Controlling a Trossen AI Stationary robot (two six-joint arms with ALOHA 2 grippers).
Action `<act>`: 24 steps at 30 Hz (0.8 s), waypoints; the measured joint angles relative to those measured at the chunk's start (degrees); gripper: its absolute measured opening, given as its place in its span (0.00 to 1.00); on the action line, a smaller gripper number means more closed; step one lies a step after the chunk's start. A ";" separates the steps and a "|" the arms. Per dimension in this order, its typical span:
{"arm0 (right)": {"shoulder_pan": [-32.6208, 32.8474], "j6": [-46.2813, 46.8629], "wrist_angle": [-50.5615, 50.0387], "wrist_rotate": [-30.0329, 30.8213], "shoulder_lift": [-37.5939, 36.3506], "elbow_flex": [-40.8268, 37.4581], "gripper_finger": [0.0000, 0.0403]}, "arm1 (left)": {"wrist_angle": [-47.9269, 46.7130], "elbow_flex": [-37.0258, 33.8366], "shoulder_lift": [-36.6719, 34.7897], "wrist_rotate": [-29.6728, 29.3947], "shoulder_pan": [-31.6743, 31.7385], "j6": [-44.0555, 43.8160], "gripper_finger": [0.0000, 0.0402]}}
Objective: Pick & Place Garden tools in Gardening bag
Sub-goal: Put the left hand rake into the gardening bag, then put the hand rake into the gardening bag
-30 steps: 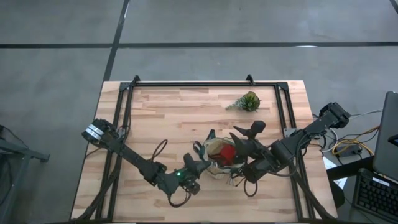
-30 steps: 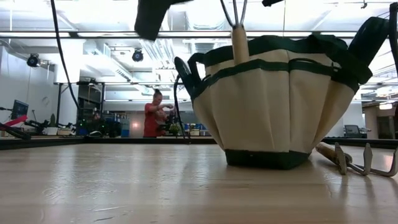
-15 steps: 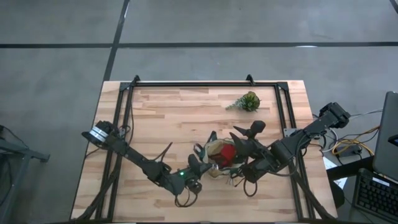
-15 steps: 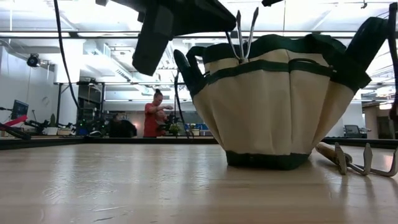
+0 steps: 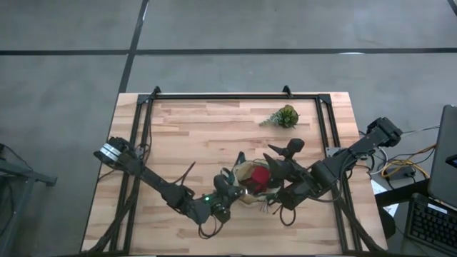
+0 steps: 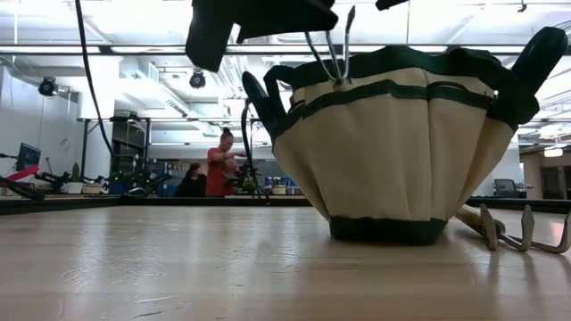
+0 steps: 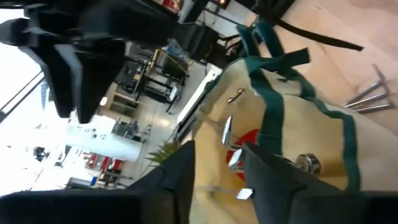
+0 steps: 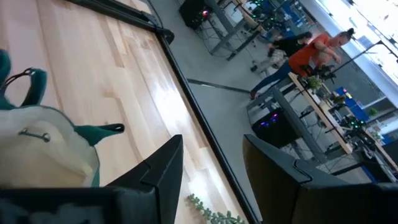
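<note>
The tan gardening bag (image 5: 246,171) (image 6: 393,143) with green trim stands on its base near the table's front, between my two arms. A red piece (image 5: 261,176) (image 7: 252,138) lies inside it. The metal tines (image 6: 337,45) (image 7: 227,134) of one rake stick up, leaning, above the bag's rim. My left gripper (image 5: 227,187) (image 7: 217,149) is open at the bag's left rim, its fingers either side of those tines. A second rake (image 6: 510,234) lies on the table against the bag's base. My right gripper (image 5: 283,153) (image 8: 208,146) is open over the bag's far right side, with nothing between its fingers. My left gripper's open fingers (image 7: 183,168) stand level on either side of the rake's tines (image 7: 235,158), which rise out of the bag. I cannot tell whether either finger touches them.
A small green plant (image 5: 284,116) lies near the table's far right. A black metal frame (image 5: 214,96) (image 8: 186,81) runs along the table's far and side edges. Bare wood lies at the table's left and far middle. People stand in the room beyond.
My left gripper has come down a little toward the bag's left rim and rolled. The wooden-handled rake it carried has sunk into the bag. Its handle is now hidden. Only the tines show above the rim, leaning and free of the gripper.
</note>
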 joint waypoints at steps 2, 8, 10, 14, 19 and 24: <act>0.01 -0.54 -0.01 -1.15 -0.28 0.04 0.41 | -0.34 -0.01 -0.81 -0.92 -0.27 0.95 0.37; -0.14 0.18 -0.19 -11.24 -1.63 0.20 0.41 | -0.30 -0.22 -3.19 -5.60 -0.94 1.16 0.43; -0.16 0.51 -0.15 -16.20 -2.45 0.20 0.41 | -0.49 -0.28 -4.09 -5.77 -1.15 -0.77 0.43; -0.12 0.82 -0.13 -20.39 -3.44 0.20 0.41 | -3.90 -0.25 -4.63 -1.11 -1.33 -4.24 0.43; -0.15 1.40 -0.02 -20.39 -3.74 0.11 0.41 | -5.78 -0.31 -3.37 9.09 -0.02 -12.16 0.43; -0.24 1.37 0.06 -21.14 -3.63 0.09 0.41 | -4.37 -0.17 -4.80 9.45 0.10 -12.87 0.43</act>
